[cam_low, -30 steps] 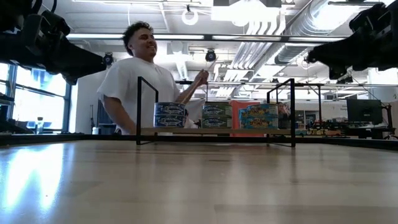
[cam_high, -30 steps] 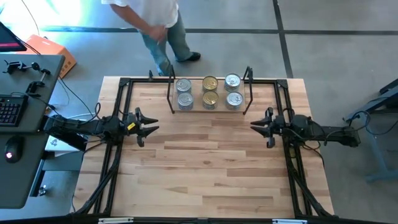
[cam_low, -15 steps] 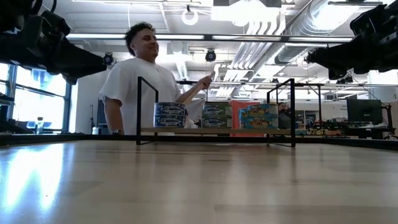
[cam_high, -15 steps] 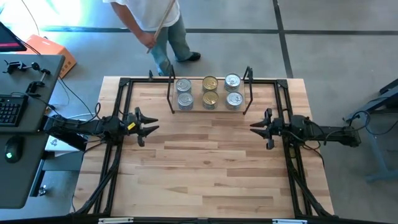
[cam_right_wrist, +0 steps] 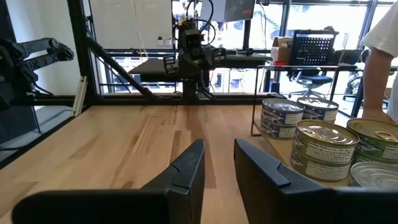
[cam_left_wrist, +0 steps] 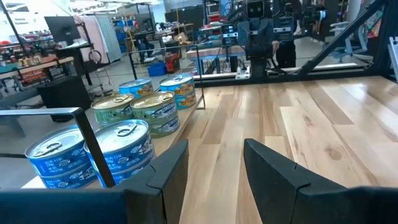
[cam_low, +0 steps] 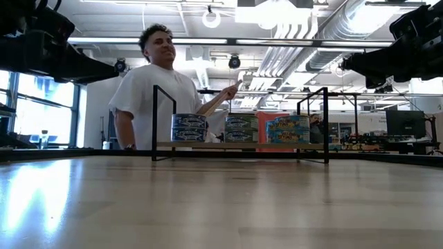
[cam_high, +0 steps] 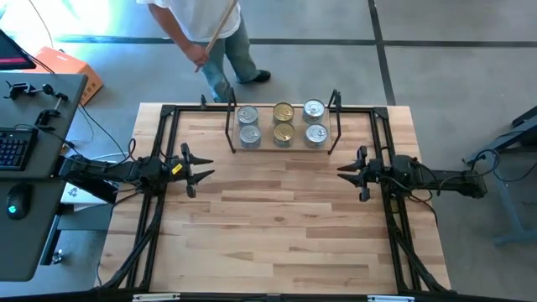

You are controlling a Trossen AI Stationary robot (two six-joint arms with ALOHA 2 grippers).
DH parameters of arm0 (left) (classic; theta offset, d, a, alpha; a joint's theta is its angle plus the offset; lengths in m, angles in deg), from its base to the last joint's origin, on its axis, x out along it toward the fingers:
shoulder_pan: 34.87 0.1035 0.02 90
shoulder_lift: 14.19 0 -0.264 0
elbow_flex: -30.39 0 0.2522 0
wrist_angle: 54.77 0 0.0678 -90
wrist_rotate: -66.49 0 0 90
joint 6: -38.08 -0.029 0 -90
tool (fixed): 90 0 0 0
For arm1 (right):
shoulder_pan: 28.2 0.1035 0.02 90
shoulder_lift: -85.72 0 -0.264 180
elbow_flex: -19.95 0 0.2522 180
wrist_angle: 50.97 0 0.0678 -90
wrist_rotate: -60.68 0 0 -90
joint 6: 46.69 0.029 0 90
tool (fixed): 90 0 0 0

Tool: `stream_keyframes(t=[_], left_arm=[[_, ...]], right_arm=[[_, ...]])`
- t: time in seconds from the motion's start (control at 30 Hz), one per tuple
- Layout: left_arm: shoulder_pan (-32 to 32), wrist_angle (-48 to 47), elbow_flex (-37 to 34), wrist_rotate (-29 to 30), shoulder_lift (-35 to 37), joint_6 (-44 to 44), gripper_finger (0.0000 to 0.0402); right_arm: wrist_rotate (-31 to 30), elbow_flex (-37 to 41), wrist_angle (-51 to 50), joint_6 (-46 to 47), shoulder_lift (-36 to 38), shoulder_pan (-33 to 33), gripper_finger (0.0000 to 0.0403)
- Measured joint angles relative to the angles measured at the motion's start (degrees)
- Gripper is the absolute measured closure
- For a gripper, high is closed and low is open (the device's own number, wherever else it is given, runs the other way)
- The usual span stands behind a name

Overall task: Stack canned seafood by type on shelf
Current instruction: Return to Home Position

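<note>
Hovering above opposite sides of the table [cam_high: 277,226], the left pincer [cam_high: 203,169] and the right pincer [cam_high: 343,170] face each other, both released, fingers parted and holding nothing. On the shelf [cam_high: 266,126] at the far edge, the canned seafood [cam_high: 284,132] stands in six short stacks, with the gold lids in the middle column. A person [cam_high: 205,25] stands beyond, holding a stick.
</note>
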Motion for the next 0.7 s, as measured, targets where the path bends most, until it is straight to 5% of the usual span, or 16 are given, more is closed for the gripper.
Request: stream_keyframes(t=[0.37,0.7], left_arm=[[-0.1,0.0,0.0,0.0,0.4,0.0,0.0255],[1.2,1.2,0.0,0.1,7.5,0.0,0.0255]], right_arm=[[0.0,0.0,0.0,0.0,0.0,0.0,0.0324],[0.0,0.0,-0.1,0.0,0.0,0.0,0.0324]])
